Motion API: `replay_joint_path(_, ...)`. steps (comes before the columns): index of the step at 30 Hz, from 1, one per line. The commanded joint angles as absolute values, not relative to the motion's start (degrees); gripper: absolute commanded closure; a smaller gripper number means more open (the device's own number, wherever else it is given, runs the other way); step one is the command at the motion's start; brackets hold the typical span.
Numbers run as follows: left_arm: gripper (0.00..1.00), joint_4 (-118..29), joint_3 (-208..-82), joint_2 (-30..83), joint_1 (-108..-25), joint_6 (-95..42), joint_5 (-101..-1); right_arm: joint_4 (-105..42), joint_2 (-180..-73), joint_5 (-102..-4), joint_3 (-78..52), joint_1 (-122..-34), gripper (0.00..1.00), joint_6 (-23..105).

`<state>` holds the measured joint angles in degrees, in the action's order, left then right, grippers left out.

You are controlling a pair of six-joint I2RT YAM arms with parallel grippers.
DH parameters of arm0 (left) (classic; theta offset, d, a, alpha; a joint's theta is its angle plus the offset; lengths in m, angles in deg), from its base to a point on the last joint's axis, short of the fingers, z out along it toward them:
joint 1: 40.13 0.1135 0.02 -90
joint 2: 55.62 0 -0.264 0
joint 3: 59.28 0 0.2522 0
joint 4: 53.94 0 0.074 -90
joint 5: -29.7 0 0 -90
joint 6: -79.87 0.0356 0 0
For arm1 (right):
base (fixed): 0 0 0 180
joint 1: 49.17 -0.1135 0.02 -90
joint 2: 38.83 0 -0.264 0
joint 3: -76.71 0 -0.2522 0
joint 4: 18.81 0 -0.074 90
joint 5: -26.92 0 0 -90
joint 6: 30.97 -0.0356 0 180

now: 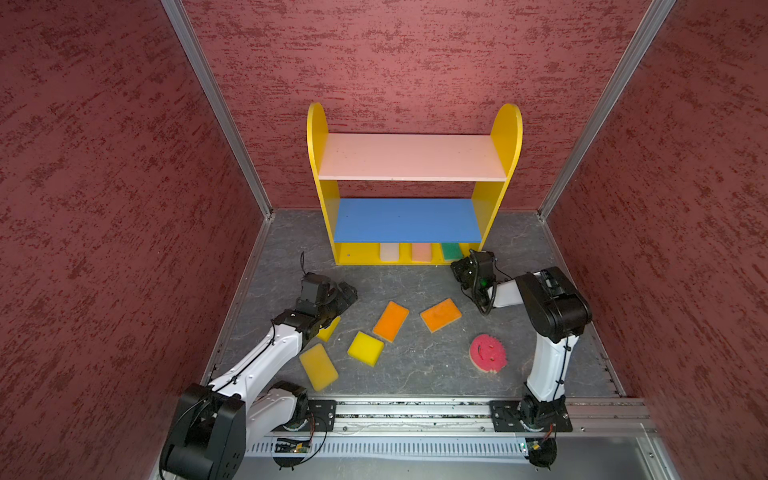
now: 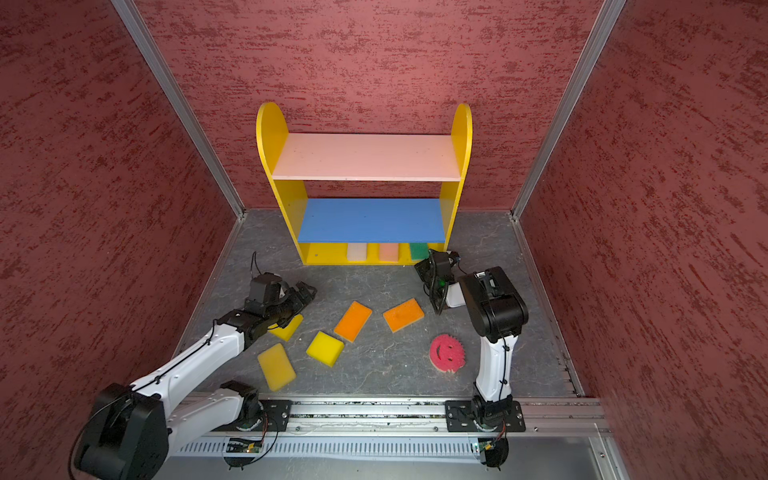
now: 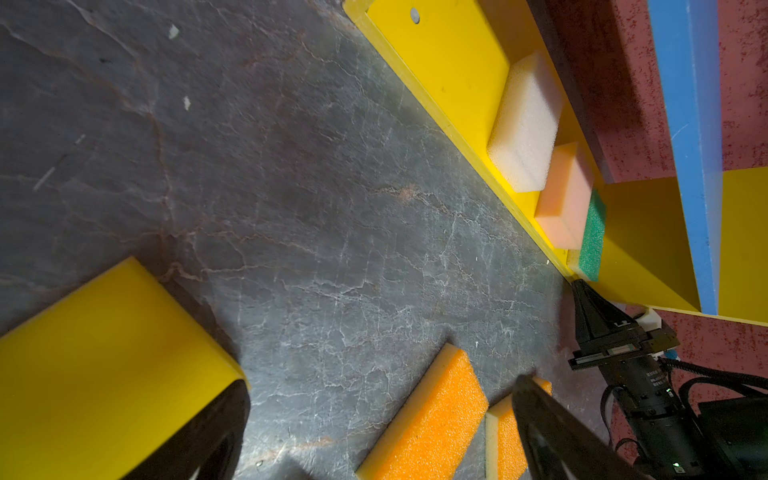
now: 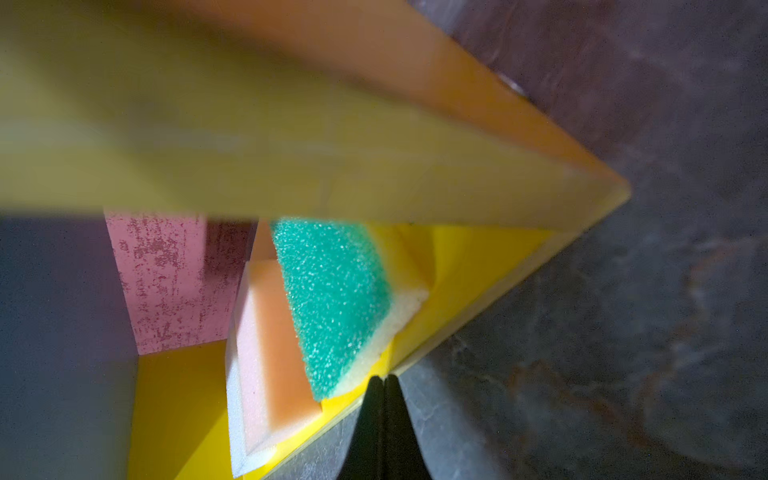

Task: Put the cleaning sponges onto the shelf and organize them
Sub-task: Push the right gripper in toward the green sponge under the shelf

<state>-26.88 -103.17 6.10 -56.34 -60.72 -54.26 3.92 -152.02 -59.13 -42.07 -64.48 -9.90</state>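
- Shelf (image 1: 318,137): stands at the rear of the worktop (image 1: 415,374), against the back wall. The top and middle boards are bare.
- Bottom board (image 1: 357,253): carries three sponges in a row, the cream sponge (image 1: 389,252), the peach sponge (image 1: 421,252) and the green sponge (image 1: 451,251). The green sponge sits askew and stands a small gap away from the peach sponge.
- Right arm: the base is on the front rail (image 1: 415,409) and the lower link stands nearly upright. The elbow is bent sharply, and the forearm reaches towards the shelf's lower right corner.
- Right pincer (image 4: 383,386): jaws fully closed, gripping nothing. The tips sit at the front edge of the bottom board, just beside the near corner of the green sponge.
- Left arm: stretched low from its base on the rail, running diagonally towards the middle of the worktop.
- Left pincer (image 1: 348,296): jaws spread wide, empty. It is well short of the shelf.
- A yellow sponge (image 1: 330,328) lies partly under the left wrist. Contact cannot be determined.
- A second yellow sponge (image 1: 318,366) and a third yellow sponge (image 1: 365,348) lie flat on the worktop near the left arm.
- Two orange sponges (image 1: 390,321) (image 1: 441,314) lie flat mid-worktop, between the arms.
- The pink sponge (image 1: 488,353), round and face up, lies near the right arm's lower link.
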Motion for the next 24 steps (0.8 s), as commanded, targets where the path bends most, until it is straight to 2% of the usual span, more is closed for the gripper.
replay_joint_path(1, 0.02, -26.56, -104.28, 6.07, -56.61, -60.43, -54.69, 5.53, -153.31, -55.43, -38.30, -66.53, 1.00, -9.00)
replay_joint_path(11, 0.02, -26.73, -104.70, 6.43, -56.65, -60.40, -54.56, 5.35, -152.49, -54.76, -38.69, -67.27, 1.00, -8.93)
replay_joint_path(24, 0.02, -26.43, -104.75, 5.60, -56.65, -60.09, -54.63, 2.17, -140.76, -54.66, -49.30, -66.73, 1.00, -6.11)
